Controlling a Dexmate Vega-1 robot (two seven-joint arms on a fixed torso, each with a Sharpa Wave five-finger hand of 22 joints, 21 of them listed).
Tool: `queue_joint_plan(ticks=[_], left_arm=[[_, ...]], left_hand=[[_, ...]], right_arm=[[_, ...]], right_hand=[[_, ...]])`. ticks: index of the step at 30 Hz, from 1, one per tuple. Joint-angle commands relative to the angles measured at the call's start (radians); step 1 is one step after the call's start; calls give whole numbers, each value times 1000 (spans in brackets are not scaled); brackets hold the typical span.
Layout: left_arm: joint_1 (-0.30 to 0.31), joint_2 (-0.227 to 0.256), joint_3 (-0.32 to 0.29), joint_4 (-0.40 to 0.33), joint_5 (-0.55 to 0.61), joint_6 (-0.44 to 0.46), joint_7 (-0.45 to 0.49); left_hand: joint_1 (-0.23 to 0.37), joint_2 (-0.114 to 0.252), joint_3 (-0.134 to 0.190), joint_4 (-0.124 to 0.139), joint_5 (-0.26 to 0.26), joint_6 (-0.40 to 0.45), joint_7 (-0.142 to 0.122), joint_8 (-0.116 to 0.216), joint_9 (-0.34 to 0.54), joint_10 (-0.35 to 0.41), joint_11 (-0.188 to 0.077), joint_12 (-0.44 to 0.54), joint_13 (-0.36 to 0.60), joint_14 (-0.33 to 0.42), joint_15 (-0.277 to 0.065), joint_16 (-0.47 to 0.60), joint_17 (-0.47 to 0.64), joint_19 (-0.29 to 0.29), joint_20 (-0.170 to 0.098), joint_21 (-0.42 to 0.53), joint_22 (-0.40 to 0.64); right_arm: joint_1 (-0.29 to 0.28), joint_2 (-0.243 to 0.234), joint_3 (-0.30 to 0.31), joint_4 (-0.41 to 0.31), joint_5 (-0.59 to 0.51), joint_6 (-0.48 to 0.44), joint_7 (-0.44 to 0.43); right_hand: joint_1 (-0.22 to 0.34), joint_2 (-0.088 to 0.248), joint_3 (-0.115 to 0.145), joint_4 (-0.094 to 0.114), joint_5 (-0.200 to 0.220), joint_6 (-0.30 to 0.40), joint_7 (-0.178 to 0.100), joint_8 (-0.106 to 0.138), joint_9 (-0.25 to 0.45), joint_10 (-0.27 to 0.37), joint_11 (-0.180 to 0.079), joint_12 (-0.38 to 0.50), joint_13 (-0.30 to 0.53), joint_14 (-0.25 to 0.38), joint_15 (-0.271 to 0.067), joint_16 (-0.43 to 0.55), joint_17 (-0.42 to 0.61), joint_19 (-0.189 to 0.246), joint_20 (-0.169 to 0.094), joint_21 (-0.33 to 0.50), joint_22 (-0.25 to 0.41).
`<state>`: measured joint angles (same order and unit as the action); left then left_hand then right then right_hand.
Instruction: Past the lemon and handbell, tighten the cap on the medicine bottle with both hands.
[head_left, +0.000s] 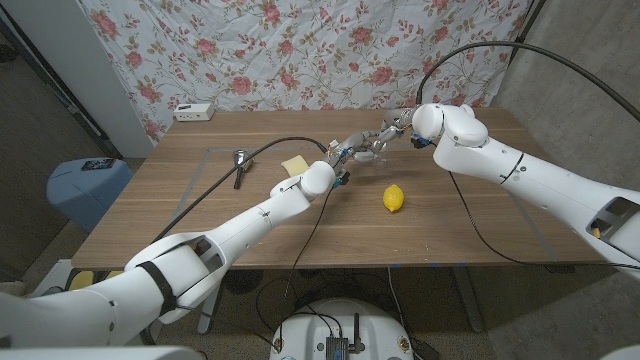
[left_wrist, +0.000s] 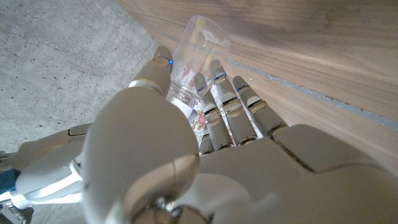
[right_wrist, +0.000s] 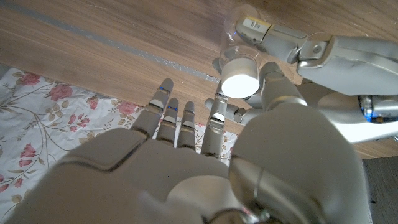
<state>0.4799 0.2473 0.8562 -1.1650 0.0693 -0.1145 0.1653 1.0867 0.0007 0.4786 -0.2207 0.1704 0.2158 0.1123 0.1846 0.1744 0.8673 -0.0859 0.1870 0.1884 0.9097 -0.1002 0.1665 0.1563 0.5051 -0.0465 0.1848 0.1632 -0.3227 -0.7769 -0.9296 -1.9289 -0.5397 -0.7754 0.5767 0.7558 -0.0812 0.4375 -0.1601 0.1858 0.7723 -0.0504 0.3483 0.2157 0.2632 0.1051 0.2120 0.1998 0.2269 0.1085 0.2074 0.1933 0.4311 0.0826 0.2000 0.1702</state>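
The medicine bottle (left_wrist: 198, 56), clear with a white cap (right_wrist: 240, 77), is held above the tabletop (head_left: 480, 225) by the left hand (head_left: 340, 158), its fingers (left_wrist: 219, 106) wrapped around the body. The right hand (head_left: 395, 132) is met at the cap end; whether its fingers (right_wrist: 217, 118) are closed on the cap cannot be told. The tightening step is judged to be in hand. Next, a firm pinch on the cap and a twist are called for. The lemon (head_left: 394, 198) lies below the fingers, the handbell (head_left: 241, 164) well apart from them.
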Motion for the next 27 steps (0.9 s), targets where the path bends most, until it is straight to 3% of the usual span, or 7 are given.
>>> queue_joint_plan(ticks=[1, 17, 27], left_arm=[[11, 8, -2, -21, 1, 7, 4], [20, 14, -4, -35, 2, 6, 3], [20, 15, -6, -37, 2, 6, 1]], left_hand=[[1, 9, 68, 64, 6, 3, -5, 3, 2, 58, -56, 7, 3, 34, -73, 5, 2, -1, -15, -1, 1], [0, 7, 69, 64, 6, 2, -9, 2, 2, 56, -55, 7, 3, 33, -71, 5, 3, -2, -14, -1, 1], [-1, 7, 69, 64, 6, 3, -12, 2, 2, 54, -57, 6, 3, 34, -70, 6, 3, -2, -15, -1, 1]], right_arm=[[-24, -9, 11, -20, 0, -13, -32], [-49, -8, 21, -32, 6, -35, -77], [-48, -4, 14, -25, 15, -45, -87]], right_hand=[[0, -4, 9, 4, -6, 21, 0, 7, 3, 19, -5, 10, 3, 20, -9, 8, 2, 15, -5, 8, 2], [-21, 11, 5, 18, -8, 91, 0, 20, -3, 62, -27, 17, 1, 59, -42, 18, 3, 43, -19, 11, 2], [-47, 16, -4, 29, -10, 121, 14, 22, -7, 81, -31, 17, -1, 70, -52, 20, 5, 54, -26, 11, 3]])
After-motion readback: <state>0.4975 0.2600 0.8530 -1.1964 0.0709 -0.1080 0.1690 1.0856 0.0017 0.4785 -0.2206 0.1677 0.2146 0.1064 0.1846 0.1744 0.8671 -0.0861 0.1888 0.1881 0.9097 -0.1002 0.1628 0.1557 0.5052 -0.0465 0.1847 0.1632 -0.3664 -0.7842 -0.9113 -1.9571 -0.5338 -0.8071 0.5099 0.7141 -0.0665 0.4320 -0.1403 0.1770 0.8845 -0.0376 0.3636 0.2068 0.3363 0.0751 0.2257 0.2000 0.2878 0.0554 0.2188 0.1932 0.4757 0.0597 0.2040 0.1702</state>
